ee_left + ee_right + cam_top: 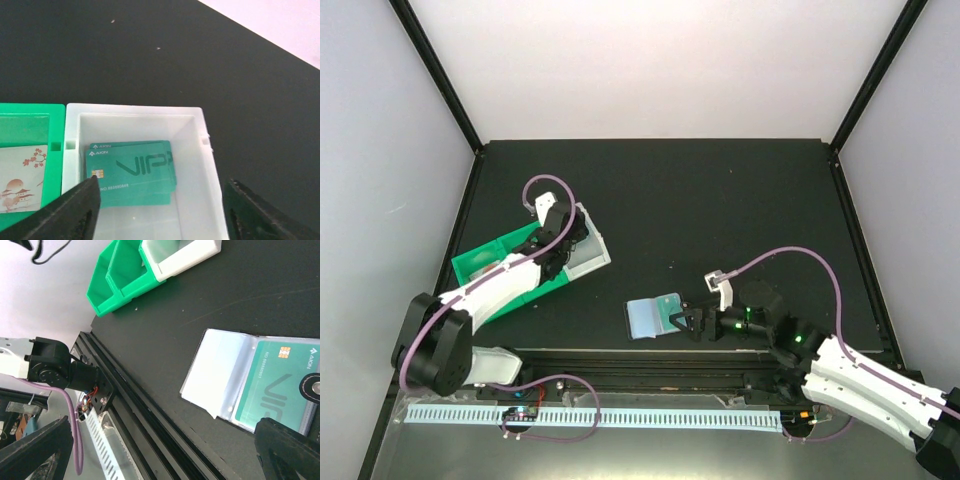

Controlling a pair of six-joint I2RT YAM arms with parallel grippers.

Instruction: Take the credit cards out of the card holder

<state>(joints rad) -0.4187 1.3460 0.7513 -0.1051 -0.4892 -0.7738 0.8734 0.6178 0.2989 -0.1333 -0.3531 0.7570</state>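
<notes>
Left gripper: my left gripper point(162, 200) hangs released over the white bin point(135, 110), fingers point(75, 212) spread wide with nothing between them.
Right gripper: my right gripper point(686, 322) is also spread and grasps nothing. It sits at the right end of the card holder point(220, 375), and I cannot tell whether a finger touches it.
Card holder: it lies open and flat on the mat point(740, 210) near the front edge, between my arms and well apart from the bins. A pocketed teal card point(280, 385) fills the half nearest my right gripper.
Cards out: two teal cards point(132, 172) lie stacked slightly askew in the white bin. A whitish card point(20, 177) with reddish blossom print lies in the green tray point(30, 110) just beside it.
Edges: the holder's near edge runs close to the front rail point(590, 415). The bin wall touches the tray wall.
Open room: dark mat stretches from the holder to the back and right edges.
Surface: matte black with a few dust specks, framed by black bars.
Room: plain white walls point(650, 60) with black corner posts.
Materials: the holder is soft, translucent pale-blue plastic with a centre fold. The bins are rigid moulded plastic, and the teal cards are smooth with gold chips.
</notes>
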